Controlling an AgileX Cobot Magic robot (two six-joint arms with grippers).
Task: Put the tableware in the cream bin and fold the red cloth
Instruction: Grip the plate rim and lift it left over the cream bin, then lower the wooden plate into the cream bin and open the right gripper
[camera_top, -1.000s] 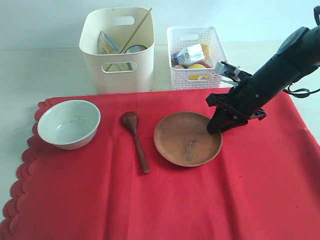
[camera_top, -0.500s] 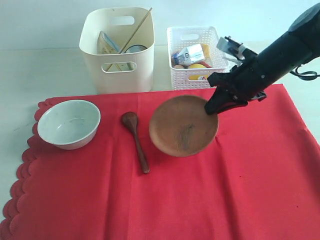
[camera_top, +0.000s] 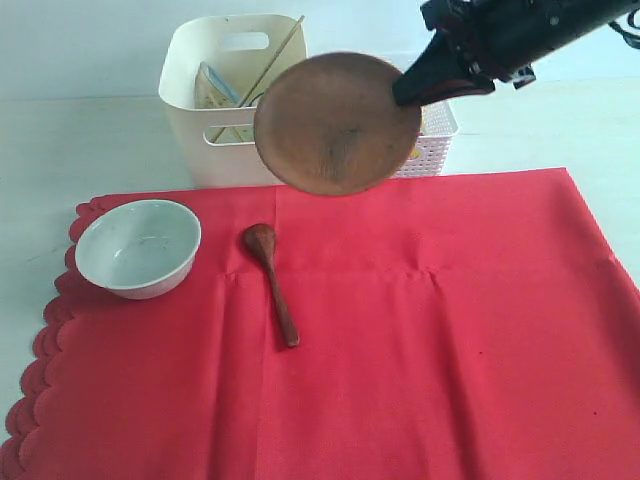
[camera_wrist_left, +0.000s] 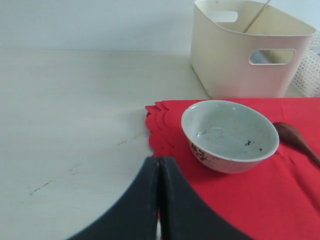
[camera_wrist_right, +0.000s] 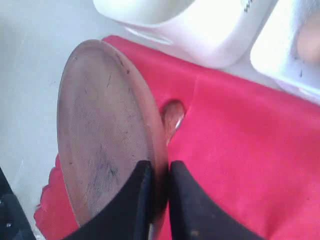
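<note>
Currently the right gripper (camera_top: 405, 95) is pinching the rim of the round wooden plate (camera_top: 335, 122), its jaws narrowed onto the thin edge from both faces, and is holding the plate in the air, tilted steeply so that its hollow face is showing to the exterior view. The plate is hanging in front of the cream bin (camera_top: 215, 165) near its rim; the edge grip and the tilt are judged to be serving an edgewise drop into the tall tub. The left gripper (camera_wrist_left: 159, 200) is resting closed and empty beside the pale bowl (camera_wrist_left: 229, 135), apart from it. That bowl and the dark wooden spoon (camera_top: 272, 282) are lying on the red cloth (camera_top: 430, 340), not yet binned, while wooden chopsticks (camera_top: 280, 50) are leaning inside the bin. The plate is showing matt brown wood with scuffing at its centre; the bowl is looking glazed, smooth and faintly speckled. The bin is appearing as smooth plastic with rounded corners and oval handle cut-outs, unlike the white lattice basket (camera_top: 435, 150) beside it. The cloth is lying flat, creased faintly, with one scalloped edge, and folding is judged to be waiting until it is cleared.
</note>
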